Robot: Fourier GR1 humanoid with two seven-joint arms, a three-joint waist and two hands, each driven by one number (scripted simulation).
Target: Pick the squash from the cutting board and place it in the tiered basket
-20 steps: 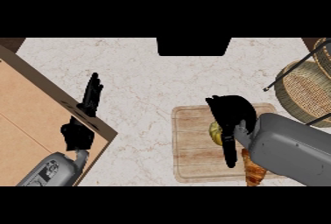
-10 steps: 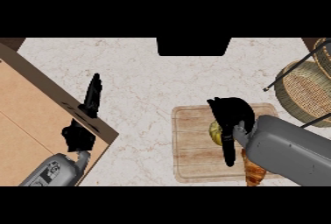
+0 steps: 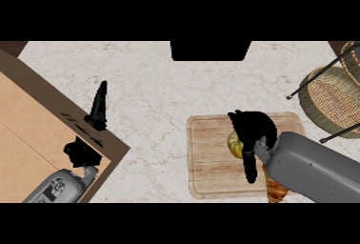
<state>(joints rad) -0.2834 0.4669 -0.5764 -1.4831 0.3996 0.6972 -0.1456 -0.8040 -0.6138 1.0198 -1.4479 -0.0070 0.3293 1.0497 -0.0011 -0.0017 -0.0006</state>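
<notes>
My right hand (image 3: 252,129) curls over the yellow squash (image 3: 235,144) on the wooden cutting board (image 3: 211,162), the tiered basket (image 3: 330,97) lying up and to the right, nearest this arm, while my left hand (image 3: 97,107) rests open by the counter's left edge.
</notes>
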